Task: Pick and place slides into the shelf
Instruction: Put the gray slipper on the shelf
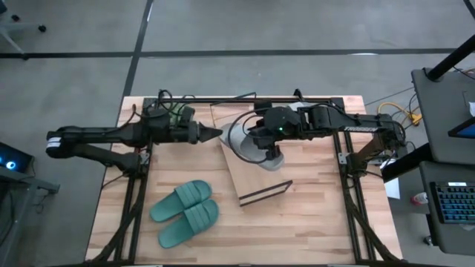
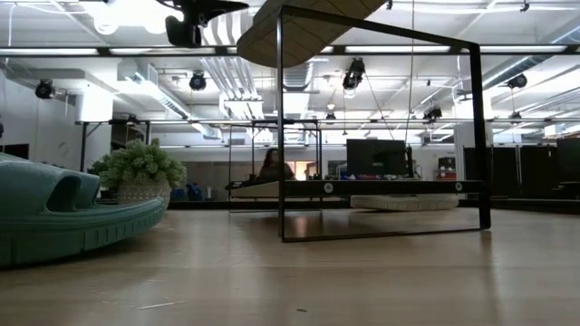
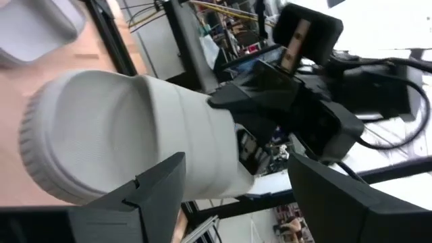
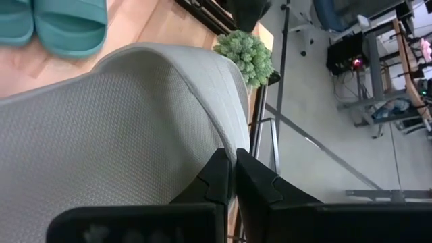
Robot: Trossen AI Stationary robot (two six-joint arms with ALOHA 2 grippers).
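Seen from above, the right claw (image 1: 261,141) held a light grey slide (image 1: 239,138) in the air over the far end of the shelf (image 1: 256,178), a light-wood board lying askew near the middle of the bench (image 1: 312,215), while the left claw (image 1: 217,133) reached in from the opposite side, its tip just beside the grey slide. The teal pair (image 1: 185,213) lay side by side on the bench, nearer the left arm and well apart from the shelf. At bench level, the teal pair (image 2: 63,217) sat at one edge beside a small fuzzy plant (image 2: 136,172), with the shelf's black wire frame (image 2: 381,136) standing beyond. From the left wrist, the left claw's fingers (image 3: 155,192) were spread, the grey slide (image 3: 128,135) just beyond their tips. From the right wrist, the right claw's fingers (image 4: 219,179) were pinched on the grey slide's (image 4: 121,128) edge.
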